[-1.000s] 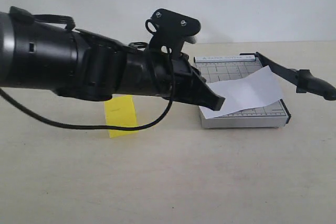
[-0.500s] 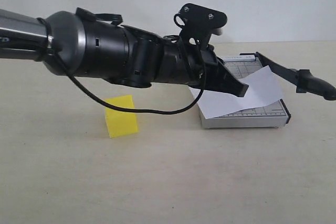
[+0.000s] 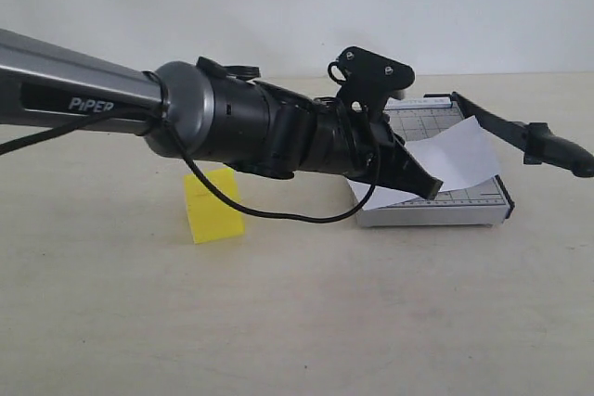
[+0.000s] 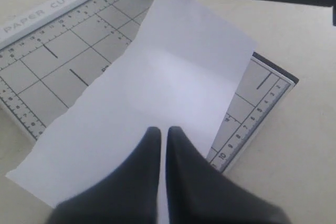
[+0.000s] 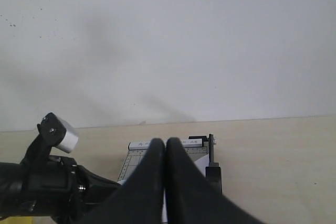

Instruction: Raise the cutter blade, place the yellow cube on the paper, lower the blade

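- Your left gripper, matte black and tapered, is closed on nothing; so is the right gripper.
- One creased white paper lies just under the left tips, on one grey gridded trimmer.
- One yellow cube sits well to the left of that gripper; one black cutter blade lies beyond it.
- A second ago the left gripper stood short of the paper.

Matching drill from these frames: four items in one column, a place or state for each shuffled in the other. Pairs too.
1 cutter blade
2 yellow cube
3 paper
4 left gripper

A shut, tips over the paper
B on the table, left of the grey board
C lying across the grey board
D black, handle past the grey board's right edge

Pairs: 1-D; 2-B; 3-C; 4-A
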Controlling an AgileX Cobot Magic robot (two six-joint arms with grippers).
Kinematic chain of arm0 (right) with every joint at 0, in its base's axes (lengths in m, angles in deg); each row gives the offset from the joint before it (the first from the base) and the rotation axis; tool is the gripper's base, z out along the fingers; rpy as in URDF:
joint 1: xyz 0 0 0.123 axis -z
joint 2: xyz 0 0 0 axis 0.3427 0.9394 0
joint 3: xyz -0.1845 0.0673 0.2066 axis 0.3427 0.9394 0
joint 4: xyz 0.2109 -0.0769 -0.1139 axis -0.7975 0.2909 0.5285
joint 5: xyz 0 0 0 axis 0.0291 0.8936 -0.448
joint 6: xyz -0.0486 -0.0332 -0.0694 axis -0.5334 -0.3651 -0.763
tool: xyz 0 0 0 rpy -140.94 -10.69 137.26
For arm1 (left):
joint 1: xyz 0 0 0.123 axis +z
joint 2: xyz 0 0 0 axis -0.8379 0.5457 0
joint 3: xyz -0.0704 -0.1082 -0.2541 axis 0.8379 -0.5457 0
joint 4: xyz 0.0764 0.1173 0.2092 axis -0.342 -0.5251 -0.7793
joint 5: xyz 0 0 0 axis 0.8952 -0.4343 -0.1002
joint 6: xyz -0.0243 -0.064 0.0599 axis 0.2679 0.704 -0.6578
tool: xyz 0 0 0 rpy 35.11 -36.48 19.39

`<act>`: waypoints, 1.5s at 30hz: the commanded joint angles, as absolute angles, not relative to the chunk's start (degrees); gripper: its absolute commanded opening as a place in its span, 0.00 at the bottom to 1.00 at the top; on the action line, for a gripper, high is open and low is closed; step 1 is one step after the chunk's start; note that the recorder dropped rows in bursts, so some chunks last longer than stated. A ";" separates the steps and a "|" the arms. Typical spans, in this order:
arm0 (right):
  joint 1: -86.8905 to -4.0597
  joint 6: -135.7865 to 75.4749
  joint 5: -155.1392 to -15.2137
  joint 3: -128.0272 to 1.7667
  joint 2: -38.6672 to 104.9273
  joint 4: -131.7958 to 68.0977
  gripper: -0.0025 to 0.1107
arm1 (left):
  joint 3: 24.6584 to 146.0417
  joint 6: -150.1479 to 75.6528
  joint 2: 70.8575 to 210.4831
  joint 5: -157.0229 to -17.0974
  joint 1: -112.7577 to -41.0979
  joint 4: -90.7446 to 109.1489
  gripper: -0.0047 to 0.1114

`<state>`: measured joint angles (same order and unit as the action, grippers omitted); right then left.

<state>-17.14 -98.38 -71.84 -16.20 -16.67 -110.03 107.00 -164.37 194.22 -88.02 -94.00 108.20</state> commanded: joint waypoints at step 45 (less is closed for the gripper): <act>-17.22 -98.49 -73.43 -16.08 -16.79 -109.95 0.02 | 116.70 -166.89 206.22 -81.03 -94.20 93.35 0.08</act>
